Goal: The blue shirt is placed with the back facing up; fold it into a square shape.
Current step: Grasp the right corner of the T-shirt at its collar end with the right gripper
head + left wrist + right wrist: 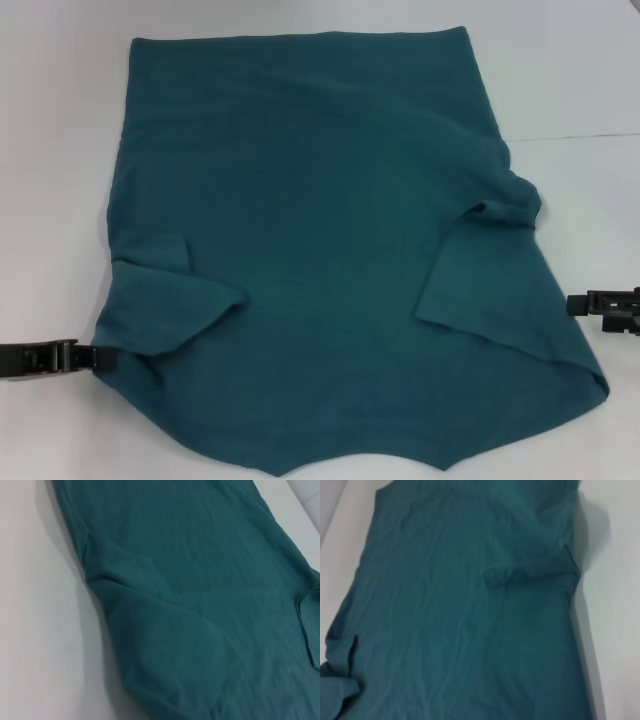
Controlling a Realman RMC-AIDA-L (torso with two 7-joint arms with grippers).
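Note:
The blue shirt [320, 250] lies spread flat on the white table, with both short sleeves folded inward onto its body, the left sleeve [170, 305] and the right sleeve [480, 260]. The shirt fills most of the left wrist view [200, 605] and the right wrist view [460, 615]. My left gripper [95, 357] is low at the shirt's left edge, beside the folded left sleeve, and meets the cloth there. My right gripper [575, 303] is at the shirt's right edge, level with the folded right sleeve, very near the cloth.
The white table [60, 150] surrounds the shirt, with a seam line [580, 135] at the right. The shirt's near edge runs to the bottom of the head view.

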